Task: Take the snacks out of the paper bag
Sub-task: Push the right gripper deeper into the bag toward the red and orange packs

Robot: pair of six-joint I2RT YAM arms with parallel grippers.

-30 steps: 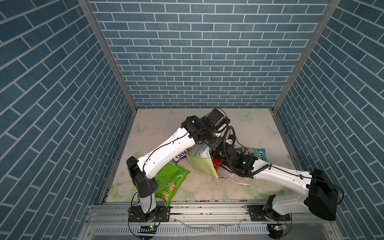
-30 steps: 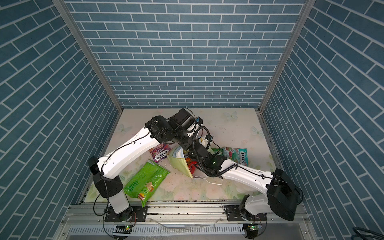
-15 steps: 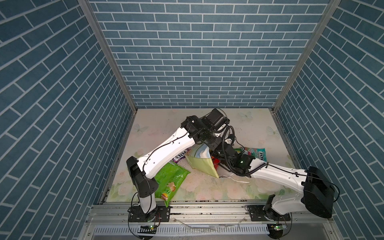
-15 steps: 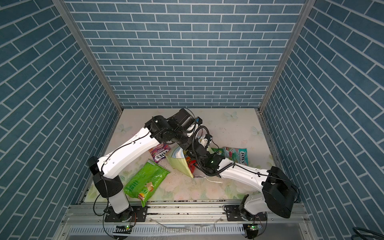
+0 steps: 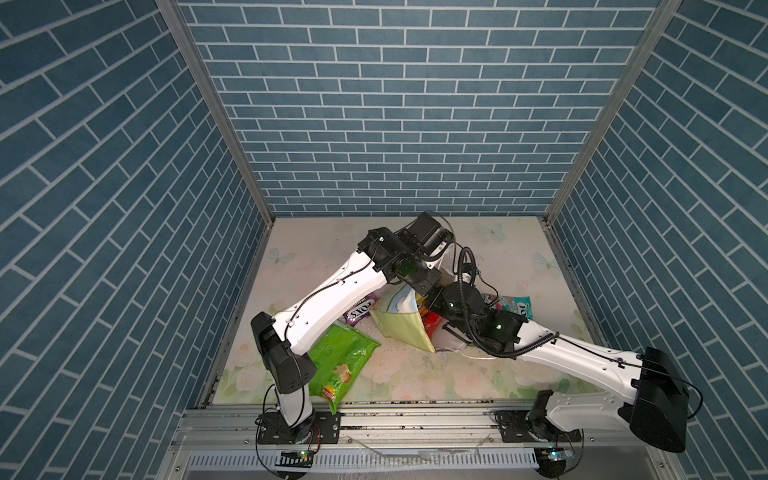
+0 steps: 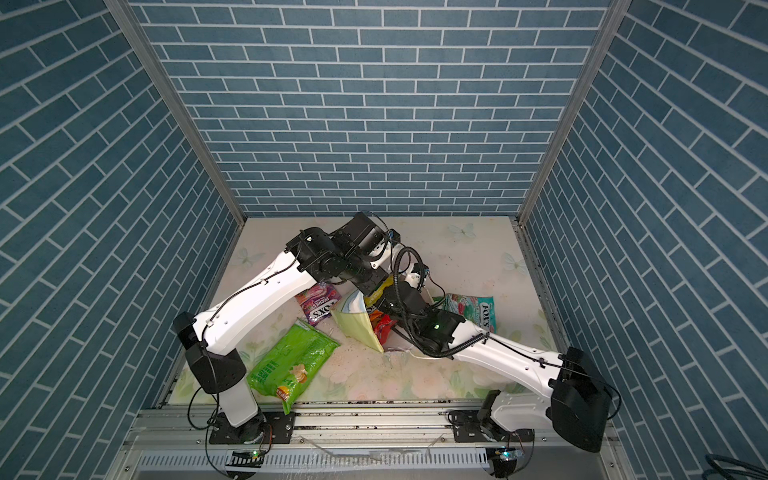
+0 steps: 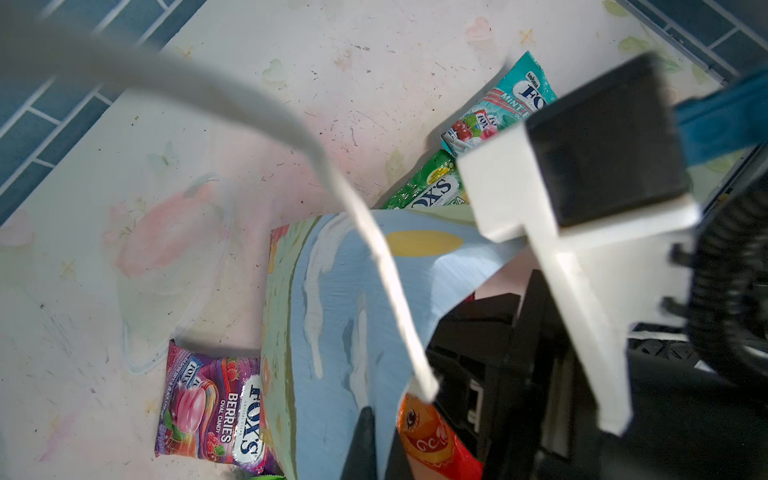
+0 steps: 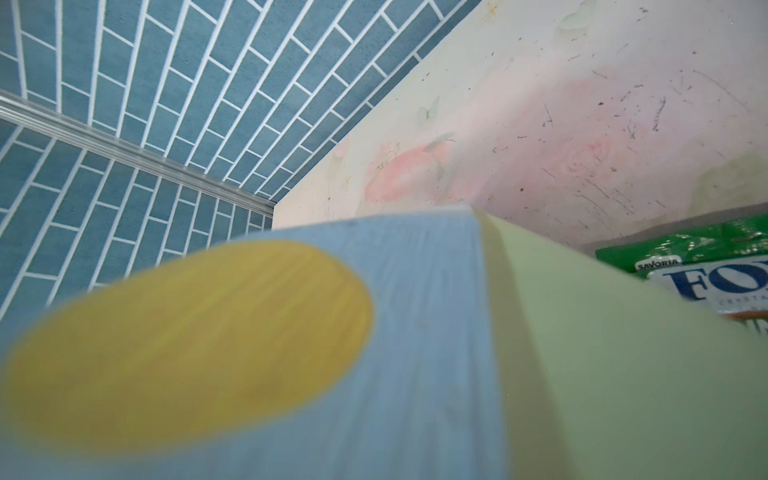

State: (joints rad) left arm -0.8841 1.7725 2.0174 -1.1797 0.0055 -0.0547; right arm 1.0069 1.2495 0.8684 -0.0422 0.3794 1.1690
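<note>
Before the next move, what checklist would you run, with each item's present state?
1. Left gripper shut on the paper bag rim: ok.
2. Right gripper shut at the bag mouth: ok.
3. Snack between its fingers: cannot tell, hidden by the bag.
4. Bag emptied: not ok, an orange pack sits inside.
5. Bag upright: not ok, it leans.
6. Green chip bag and purple FOX'S pack out on the table: ok.

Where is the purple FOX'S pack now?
In both top views the purple FOX'S pack lies on the table just left of the paper bag, beyond the green chip bag.
</note>
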